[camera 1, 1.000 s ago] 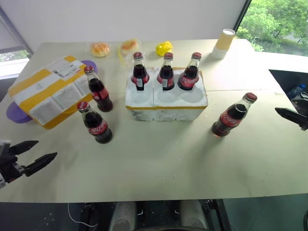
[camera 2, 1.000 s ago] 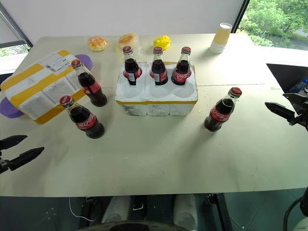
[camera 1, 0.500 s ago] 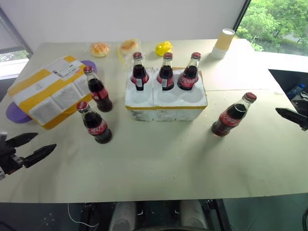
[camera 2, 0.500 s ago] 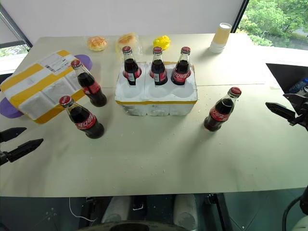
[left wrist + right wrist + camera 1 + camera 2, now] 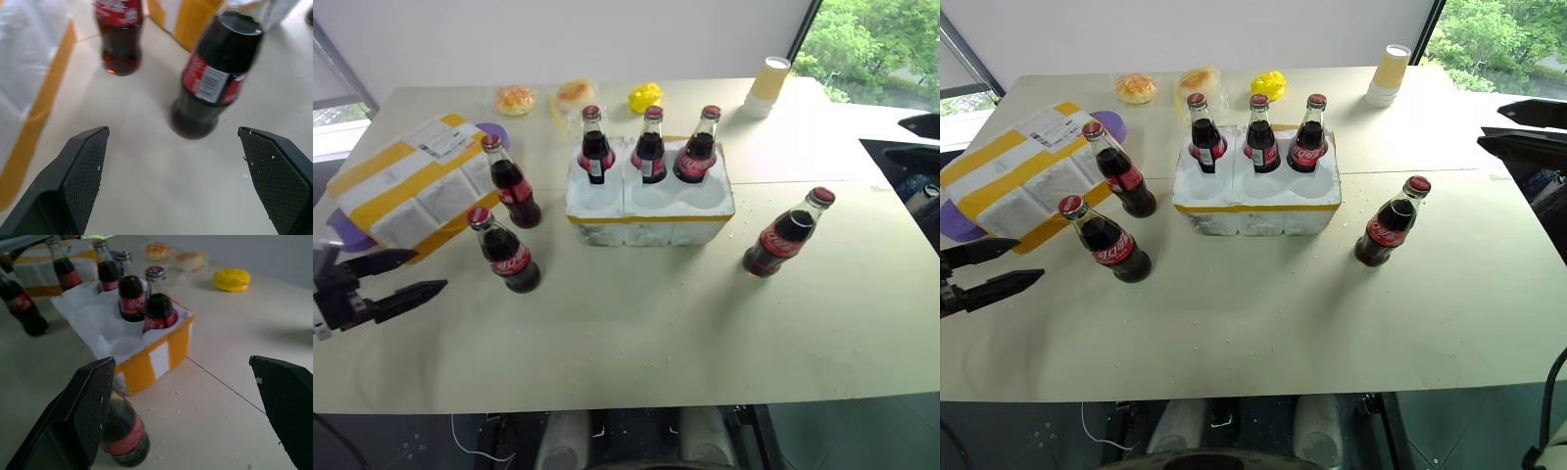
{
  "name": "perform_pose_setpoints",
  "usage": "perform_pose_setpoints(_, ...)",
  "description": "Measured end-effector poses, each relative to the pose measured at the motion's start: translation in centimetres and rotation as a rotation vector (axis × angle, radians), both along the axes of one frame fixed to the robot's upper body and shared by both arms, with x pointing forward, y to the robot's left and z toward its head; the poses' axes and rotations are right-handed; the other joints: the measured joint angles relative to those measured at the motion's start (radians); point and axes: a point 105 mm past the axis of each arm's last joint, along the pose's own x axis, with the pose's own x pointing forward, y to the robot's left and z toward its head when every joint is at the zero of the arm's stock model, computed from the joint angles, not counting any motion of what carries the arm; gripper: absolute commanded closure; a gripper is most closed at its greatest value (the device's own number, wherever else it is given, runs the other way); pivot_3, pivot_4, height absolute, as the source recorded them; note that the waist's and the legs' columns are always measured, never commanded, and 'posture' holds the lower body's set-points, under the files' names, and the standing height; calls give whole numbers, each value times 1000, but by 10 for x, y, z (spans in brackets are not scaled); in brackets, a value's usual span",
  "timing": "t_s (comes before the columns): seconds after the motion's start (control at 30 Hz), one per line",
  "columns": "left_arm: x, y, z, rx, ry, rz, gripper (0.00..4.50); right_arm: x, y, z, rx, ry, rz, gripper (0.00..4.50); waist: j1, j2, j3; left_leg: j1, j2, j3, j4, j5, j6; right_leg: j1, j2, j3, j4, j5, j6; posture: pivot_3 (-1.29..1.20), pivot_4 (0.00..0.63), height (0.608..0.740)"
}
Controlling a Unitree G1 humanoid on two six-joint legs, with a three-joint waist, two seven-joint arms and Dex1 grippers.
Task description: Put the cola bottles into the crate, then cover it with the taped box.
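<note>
The white foam crate (image 5: 651, 208) stands mid-table with three cola bottles (image 5: 649, 147) upright in its back row of sockets. Two more cola bottles (image 5: 513, 182) (image 5: 505, 251) stand loose to its left, and one (image 5: 787, 234) to its right. The taped box (image 5: 411, 183) lies at far left. My left gripper (image 5: 430, 271) is open, low over the table's left front. In the left wrist view the nearest bottle (image 5: 215, 73) stands just beyond its fingers (image 5: 83, 166). My right gripper (image 5: 1491, 123) hangs open, high at the right edge, pointing towards the crate (image 5: 151, 357).
Two wrapped buns (image 5: 516, 98) (image 5: 576, 93), a yellow object (image 5: 646, 97) and a stack of paper cups (image 5: 770, 83) line the far edge. A purple plate (image 5: 345, 231) sticks out from under the taped box. Foam crumbs dot the table around the crate.
My right gripper has risen and swung inward at the right edge. My left gripper has crept up and towards the front-left bottle. Bottles, crate and box have not moved.
</note>
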Motion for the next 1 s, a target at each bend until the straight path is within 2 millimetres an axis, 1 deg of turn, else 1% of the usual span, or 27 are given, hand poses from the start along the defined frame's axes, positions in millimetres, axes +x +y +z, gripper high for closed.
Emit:
perform_pose_setpoints(0.1, 7, -14, 1, 9, -11, -64, 88, -3, 38, 19, 13, -29, 132, 0, 3, 0, 0, 0, 0, 0, 0, 0, 0, 0, 0, 0, 0, 0, 0, 0, 150, 740)
perform_pose_setpoints(0.2, 16, -27, -2, 17, -21, -121, 88, -8, 71, 19, 16, 1, 249, 0, 7, -1, 0, -1, 0, 0, 0, 0, 0, 0, 0, 0, 0, 2, 1, 0, 150, 740)
perform_pose_setpoints(0.27, 20, -33, -2, 12, -28, -145, 88, -12, 82, 17, 14, 23, 284, 0, 11, -1, 0, -1, -1, 0, 0, 0, 0, 0, -1, 0, 0, 3, 2, 0, 150, 740)
perform_pose_setpoints(0.37, 30, -44, -5, 15, -40, -183, 88, -23, 103, 13, -12, 36, 373, 0, 10, -1, 0, -1, -1, 0, 0, 1, 2, 0, 0, 0, 0, 3, 2, 0, 150, 740)
perform_pose_setpoints(0.43, 35, -49, -8, 15, -47, -193, 88, -29, 112, 11, -16, 44, 408, 0, 8, -1, 0, -1, -1, 0, 0, 2, 2, 0, 0, 0, 1, 3, 2, 0, 150, 740)
perform_pose_setpoints(0.5, 39, -51, -12, 16, -45, -196, 88, -32, 118, 12, -14, 43, 425, 0, 7, -1, 0, -1, -1, 0, 0, 2, 2, 0, 1, 0, 1, 3, 2, 0, 150, 740)
perform_pose_setpoints(0.6, 45, -56, -15, 2, -48, -206, 88, -36, 121, 13, 7, 42, 422, 0, 10, -1, 0, -1, -1, 0, 0, 2, 2, 1, 1, 0, 1, 3, 2, 0, 150, 740)
perform_pose_setpoints(0.8, 58, -64, -27, 3, -54, -203, 88, -36, 122, 10, 34, 54, 400, 0, 9, -2, -1, -1, -1, 1, 0, 2, 2, 1, 1, 0, 1, 3, 3, 0, 150, 740)
perform_pose_setpoints(0.93, 64, -70, -31, -20, -67, -207, 88, -37, 121, 9, 52, 52, 383, 0, 10, -2, -1, 0, -1, 0, 0, 2, 3, 2, 1, 0, 1, 3, 3, 0, 150, 740)
perform_pose_setpoints(1.0, 65, -74, -34, -38, -62, -214, 607, -37, 122, 6, 51, 62, 380, 0, 9, -2, -1, 0, -1, 0, 1, 2, 3, 2, 1, 0, 1, 3, 3, 0, 150, 740)
